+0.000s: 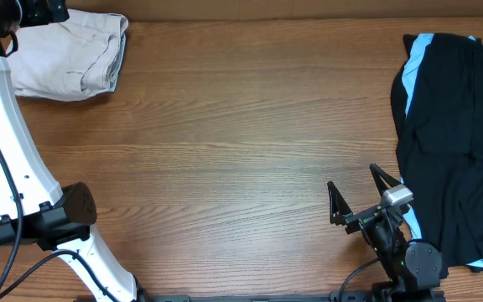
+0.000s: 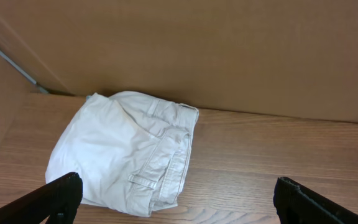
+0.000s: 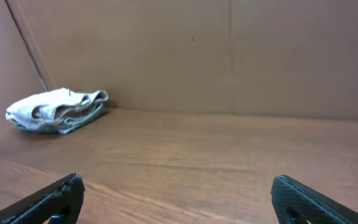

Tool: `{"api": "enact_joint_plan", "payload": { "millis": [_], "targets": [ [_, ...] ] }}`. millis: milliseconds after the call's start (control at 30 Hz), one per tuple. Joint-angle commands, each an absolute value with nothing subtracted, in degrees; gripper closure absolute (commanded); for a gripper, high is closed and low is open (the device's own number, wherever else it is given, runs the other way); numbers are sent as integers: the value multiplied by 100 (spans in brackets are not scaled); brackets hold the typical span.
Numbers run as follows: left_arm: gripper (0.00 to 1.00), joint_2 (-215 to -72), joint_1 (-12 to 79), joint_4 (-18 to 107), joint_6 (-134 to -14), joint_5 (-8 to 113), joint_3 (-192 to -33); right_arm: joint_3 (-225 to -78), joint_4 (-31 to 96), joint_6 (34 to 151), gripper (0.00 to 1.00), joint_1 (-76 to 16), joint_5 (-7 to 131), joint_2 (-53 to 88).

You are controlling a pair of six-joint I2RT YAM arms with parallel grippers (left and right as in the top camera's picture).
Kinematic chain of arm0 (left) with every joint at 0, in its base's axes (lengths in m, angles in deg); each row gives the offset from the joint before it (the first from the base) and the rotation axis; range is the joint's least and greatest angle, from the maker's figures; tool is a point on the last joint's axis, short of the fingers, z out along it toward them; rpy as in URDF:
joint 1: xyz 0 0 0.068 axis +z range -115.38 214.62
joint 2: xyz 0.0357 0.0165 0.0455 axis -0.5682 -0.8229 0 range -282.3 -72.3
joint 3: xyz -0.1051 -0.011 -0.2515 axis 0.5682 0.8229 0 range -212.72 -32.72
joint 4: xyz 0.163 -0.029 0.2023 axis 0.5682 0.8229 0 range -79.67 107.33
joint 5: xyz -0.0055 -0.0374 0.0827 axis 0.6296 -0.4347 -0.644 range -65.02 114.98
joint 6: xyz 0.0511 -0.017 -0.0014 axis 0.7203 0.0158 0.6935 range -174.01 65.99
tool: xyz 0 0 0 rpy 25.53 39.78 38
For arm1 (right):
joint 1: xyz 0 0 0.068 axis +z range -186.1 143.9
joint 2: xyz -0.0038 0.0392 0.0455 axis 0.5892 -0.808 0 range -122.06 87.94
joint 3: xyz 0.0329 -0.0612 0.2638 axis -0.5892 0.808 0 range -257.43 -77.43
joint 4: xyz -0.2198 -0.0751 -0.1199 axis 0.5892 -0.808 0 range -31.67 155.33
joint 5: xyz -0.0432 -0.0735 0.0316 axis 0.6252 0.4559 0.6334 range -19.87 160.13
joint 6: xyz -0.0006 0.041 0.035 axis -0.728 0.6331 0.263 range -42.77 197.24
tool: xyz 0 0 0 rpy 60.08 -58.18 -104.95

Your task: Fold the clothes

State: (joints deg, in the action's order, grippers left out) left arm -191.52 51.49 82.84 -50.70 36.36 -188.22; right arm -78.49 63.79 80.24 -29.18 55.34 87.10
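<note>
Beige cotton first: the folded shorts (image 1: pixel 74 54) lie at the far left corner of the table (image 1: pixel 241 126), up against the back wall. The left arm's white link crosses in front of their left end in the overhead view, so I cannot see that side. From the left wrist they show a waistband and a belt loop, folded over once.

Black garments with light-blue panels (image 1: pixel 451 143) lie heaped along the right side. The heap runs off the right edge of the frame, and I cannot tell whether it is one piece or several. In the right wrist view only a dark sliver shows at the frame's right edge.

Left gripper (image 2: pixel 178 196): fingers spread wide, nothing between them, held high, well away from the shorts. From overhead its head is cut by the top edge.

Right gripper (image 1: pixel 360 191): fingers spread wide too, empty, well above bare wood near the front, just beside the black heap.

Surface is brown wood-grain. Plain brown cardboard panels (image 2: pixel 229 56) wall the back and left. A thin grey line (image 3: pixel 27 43) runs up the left panel; cable or seam, I can't tell.
</note>
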Motion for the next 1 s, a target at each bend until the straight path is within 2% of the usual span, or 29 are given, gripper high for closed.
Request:
{"api": "enact_joint_plan", "payload": {
  "millis": [0, 600, 733, 967],
  "targets": [
    [0, -19123, 5109, 8276, -5103, 3684, -18835, -7790, 6191, 8042, 0, -2870, 5508, 8769],
    [0, -19117, 5116, 8291, -5103, 3644, -18835, -7790, 6199, 8042, 0, -2870, 5508, 8767],
    [0, -18695, 4886, 8306, -5103, 3642, -18695, -7790, 6199, 8042, 0, -2870, 5508, 8767],
    [0, -16260, 3955, 8302, -5103, 3642, -15725, -7790, 6199, 8042, 0, -2870, 5508, 8767]
  ]
}}
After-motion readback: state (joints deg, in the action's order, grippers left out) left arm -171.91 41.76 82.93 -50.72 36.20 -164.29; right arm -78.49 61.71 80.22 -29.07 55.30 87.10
